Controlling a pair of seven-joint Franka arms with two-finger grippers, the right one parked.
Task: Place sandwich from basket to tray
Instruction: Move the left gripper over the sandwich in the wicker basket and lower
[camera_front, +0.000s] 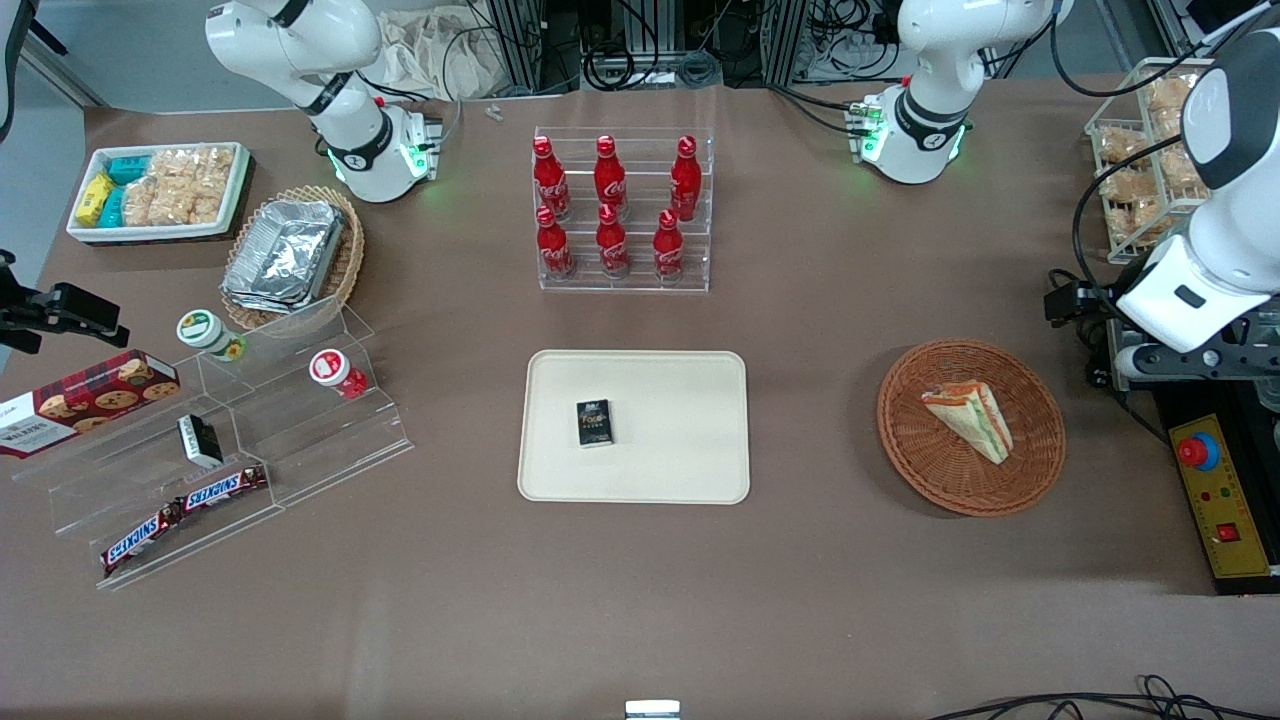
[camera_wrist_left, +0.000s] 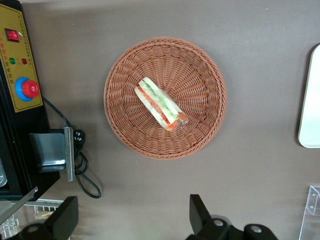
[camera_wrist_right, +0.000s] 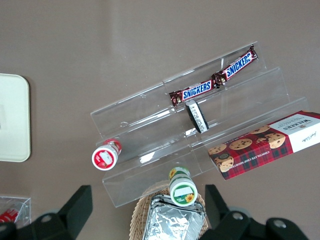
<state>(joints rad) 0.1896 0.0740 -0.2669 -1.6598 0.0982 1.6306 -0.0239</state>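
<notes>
Gripper (camera_wrist_left: 134, 220) fingers (camera_wrist_left: 199, 212) spread wide, holding nothing; hovered high, off basket's rim, apparently staging descent. Sandwich (camera_wrist_left: 161, 104) lay on its side in middle of basket (camera_wrist_left: 200, 75), filling edge up, untouched. Tray (camera_front: 690, 400), destination, sat well apart toward parked arm's end, bare except small dark box (camera_front: 594, 422).

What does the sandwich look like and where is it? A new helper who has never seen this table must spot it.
Find the cream tray at the table's middle, then look toward the working arm's end for the round reddish-brown wicker basket. The sandwich lies in it, alone: a pale bread wedge with orange and green layers. The gripper hangs above the table beside the basket, jaws open and empty.
</notes>
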